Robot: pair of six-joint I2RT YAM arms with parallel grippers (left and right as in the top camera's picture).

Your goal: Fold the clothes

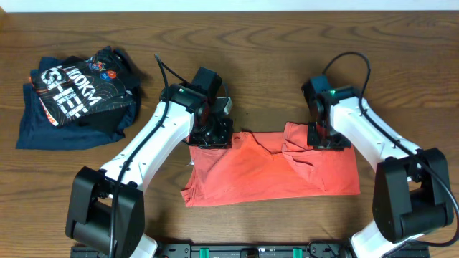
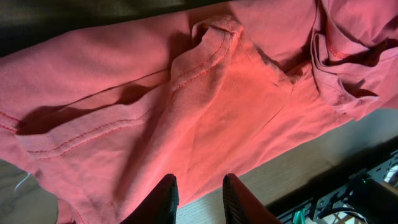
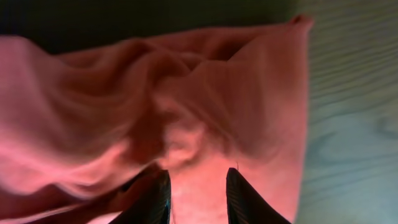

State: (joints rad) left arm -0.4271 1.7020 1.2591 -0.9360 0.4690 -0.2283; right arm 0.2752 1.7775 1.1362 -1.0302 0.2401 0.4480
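The coral-red shirt (image 1: 272, 175) lies crumpled and partly folded on the middle of the wooden table (image 1: 258, 57). My left gripper (image 1: 210, 135) is at its far left corner. In the left wrist view the left gripper (image 2: 199, 180) stands open over the shirt (image 2: 217, 93), with a fabric edge and bare wood showing in the gap. My right gripper (image 1: 326, 137) is at the far right part of the shirt. Seen from the right wrist, the right gripper (image 3: 198, 174) has its jaws apart low over the bunched, blurred shirt (image 3: 186, 93), and fabric fills the gap.
A heap of navy and black garments with white lettering (image 1: 75, 97) lies at the far left of the table. A black rail (image 1: 251, 251) runs along the near edge. Bare wood shows right of the shirt (image 3: 354, 124).
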